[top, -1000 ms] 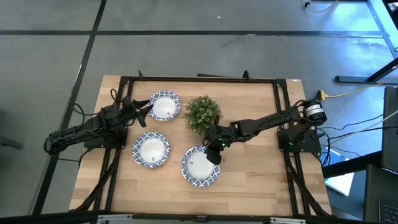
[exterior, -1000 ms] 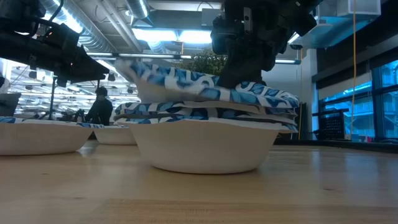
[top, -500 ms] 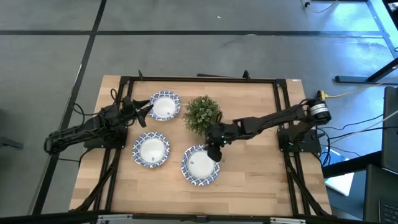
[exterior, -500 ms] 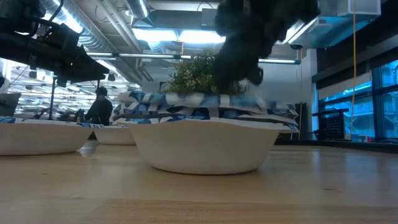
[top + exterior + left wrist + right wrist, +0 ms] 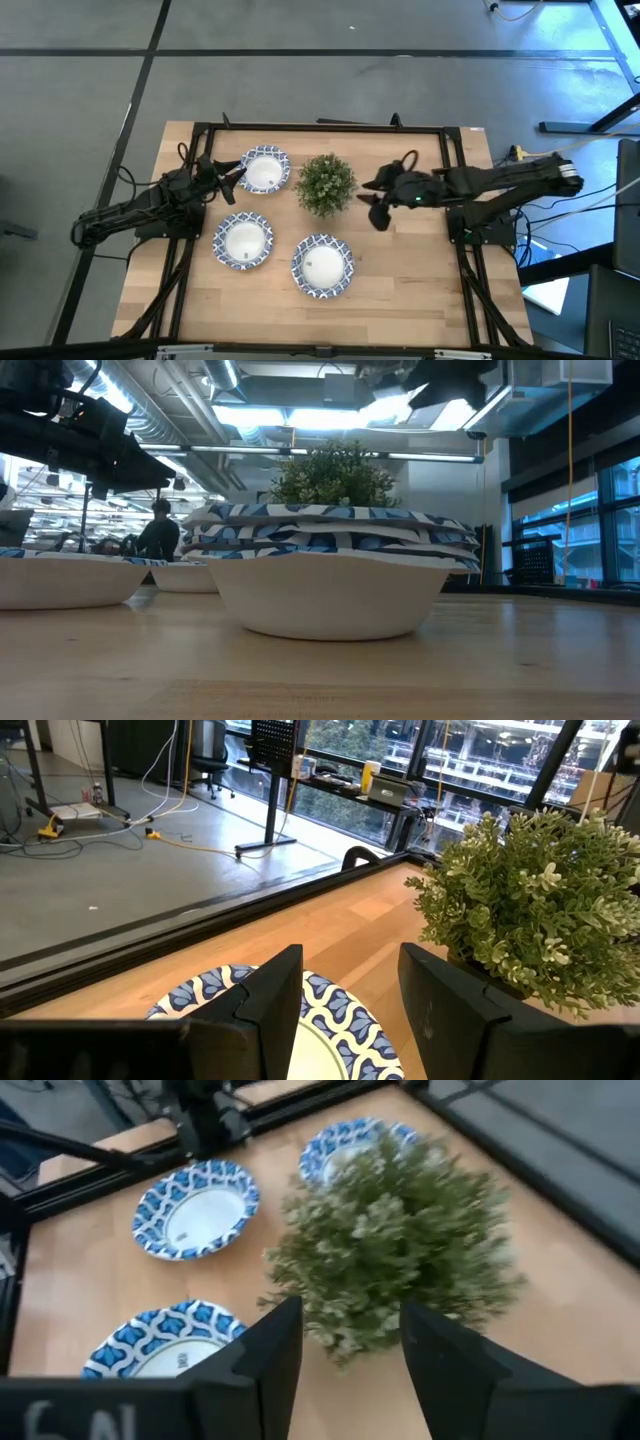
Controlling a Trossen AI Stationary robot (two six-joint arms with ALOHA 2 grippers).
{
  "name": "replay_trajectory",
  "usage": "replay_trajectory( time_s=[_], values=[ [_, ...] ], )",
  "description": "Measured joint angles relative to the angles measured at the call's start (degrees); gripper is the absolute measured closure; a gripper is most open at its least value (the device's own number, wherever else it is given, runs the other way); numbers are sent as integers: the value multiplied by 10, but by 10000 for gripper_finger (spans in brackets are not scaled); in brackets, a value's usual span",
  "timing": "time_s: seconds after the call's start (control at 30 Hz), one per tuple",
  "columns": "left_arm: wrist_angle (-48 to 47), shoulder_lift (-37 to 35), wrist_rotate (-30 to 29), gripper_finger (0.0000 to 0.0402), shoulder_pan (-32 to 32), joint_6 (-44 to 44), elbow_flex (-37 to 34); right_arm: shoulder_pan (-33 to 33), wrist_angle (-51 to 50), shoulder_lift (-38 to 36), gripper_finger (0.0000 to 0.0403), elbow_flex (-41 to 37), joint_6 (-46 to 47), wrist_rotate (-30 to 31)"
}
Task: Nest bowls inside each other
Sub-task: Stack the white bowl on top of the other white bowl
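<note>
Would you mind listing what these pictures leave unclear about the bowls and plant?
- High view: how many bowls sit in the near stack; from above it reads as one.
- Low view: plant pot hidden behind that stack.
- Left wrist view: bowl partly covered by the left gripper and cut by the bottom edge.

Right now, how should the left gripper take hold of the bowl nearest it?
Probably by the patterned rim of the far-left bowl, on the side facing the left gripper. The bowl is shallow and upright, the open fingers hover near that edge, well above it, and the plant crowds the other side.
</note>
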Motion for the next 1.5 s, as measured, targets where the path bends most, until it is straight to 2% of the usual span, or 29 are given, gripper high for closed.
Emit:
replay_trajectory(
  time_s=[0.27,0.47,0.7,0.9,1.27,1.4,1.5],
  values=[
    [2,0,-5,240,0,19,0,4,-90,-68,233,0,-1,30],
    [0,0,-4,219,0,30,0,4,-212,-121,233,0,11,118],
    [4,0,-21,203,0,15,0,4,-261,-213,233,0,-8,152],
    [5,0,-22,203,0,15,0,4,-265,-308,233,-22,-31,157],
    [5,0,-22,205,0,-11,0,4,-180,-461,233,-178,-21,137],
    [-2,0,21,205,0,-16,0,4,-138,-487,233,-201,-43,138],
    [-48,18,50,205,0,-17,12,4,-130,-494,233,-202,-46,140]
  ],
)
